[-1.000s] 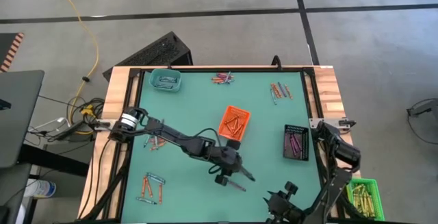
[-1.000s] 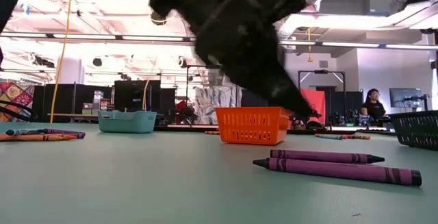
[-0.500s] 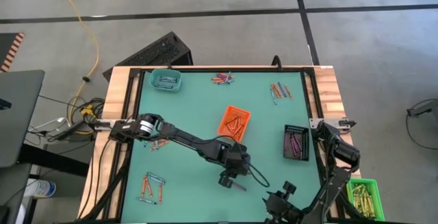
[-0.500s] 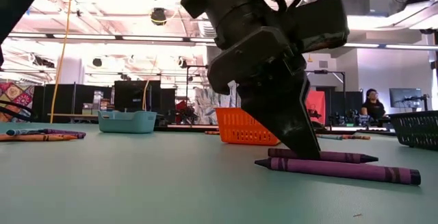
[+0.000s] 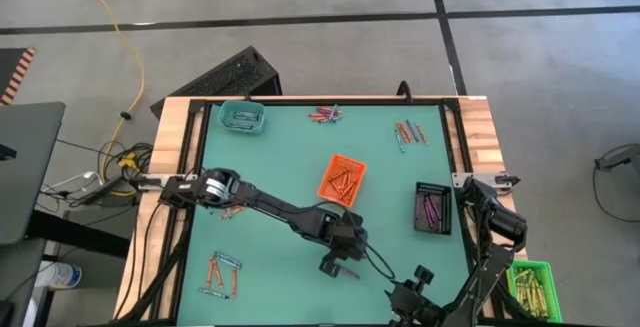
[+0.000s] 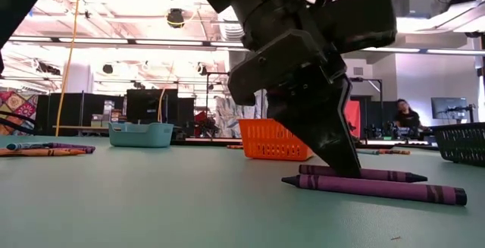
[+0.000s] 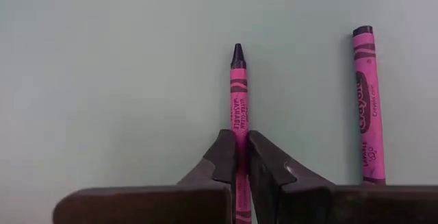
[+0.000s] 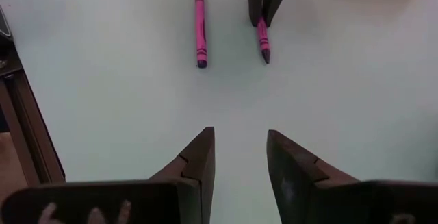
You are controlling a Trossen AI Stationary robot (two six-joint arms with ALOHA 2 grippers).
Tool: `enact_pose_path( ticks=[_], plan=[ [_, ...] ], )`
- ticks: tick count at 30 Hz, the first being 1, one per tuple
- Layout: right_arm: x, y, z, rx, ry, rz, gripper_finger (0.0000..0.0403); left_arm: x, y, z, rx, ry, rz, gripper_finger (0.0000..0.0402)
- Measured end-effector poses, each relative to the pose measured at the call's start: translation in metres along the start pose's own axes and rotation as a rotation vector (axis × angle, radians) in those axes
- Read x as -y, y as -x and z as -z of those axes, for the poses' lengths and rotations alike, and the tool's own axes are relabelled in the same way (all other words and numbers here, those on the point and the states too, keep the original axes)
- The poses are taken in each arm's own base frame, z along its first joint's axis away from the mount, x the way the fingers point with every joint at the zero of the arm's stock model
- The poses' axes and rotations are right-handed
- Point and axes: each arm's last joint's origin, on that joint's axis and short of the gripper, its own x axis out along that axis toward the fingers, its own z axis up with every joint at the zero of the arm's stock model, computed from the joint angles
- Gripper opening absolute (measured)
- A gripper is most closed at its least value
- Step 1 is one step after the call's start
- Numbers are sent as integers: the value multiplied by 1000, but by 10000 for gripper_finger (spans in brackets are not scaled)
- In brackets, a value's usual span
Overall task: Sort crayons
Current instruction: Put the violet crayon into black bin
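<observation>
Two purple-pink crayons lie side by side on the green table near its front middle. My left gripper [image 7: 241,136] has come down on the farther crayon [image 6: 394,175] and is shut on it. The nearer crayon [image 6: 375,189] lies flat beside it, untouched, and also shows in the left wrist view [image 7: 367,107]. In the high view my left gripper [image 5: 345,265] stands over the pair. My right gripper [image 8: 239,131] waits open by the front edge [image 5: 413,287], pointing at both crayons with nothing between its fingers. My left gripper pinches the farther crayon's paper-wrapped shaft [image 7: 238,125], about midway along it, between its two fingers. The fingers [image 6: 337,153] slant down from above and lie in line with the crayon, whose tip [image 7: 237,49] points away from them. The crayon lies flat on the table.
An orange tray [image 5: 342,179] with crayons sits mid-table, a black tray [image 5: 432,207] at the right, a teal tray [image 5: 241,117] at the far left. Loose crayons lie at the far edge [image 5: 325,115], far right [image 5: 408,132] and left [image 5: 220,272]. A green tray [image 5: 530,285] sits off-table.
My left gripper has sunk toward the table and tipped steeper over the two purple-pink crayons. Its fingers have shut on the farther one. Both crayons lie where they were.
</observation>
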Motion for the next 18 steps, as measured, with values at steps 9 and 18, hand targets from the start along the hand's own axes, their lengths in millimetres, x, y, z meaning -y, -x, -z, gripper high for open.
enact_pose_path(
  ticks=[9,18],
  plan=[
    [0,0,0,16,-10,-2,125,3,42,-30,102,-77,-70,1],
    [0,0,-3,122,3,1,125,11,99,-46,157,-144,-85,0]
  ],
)
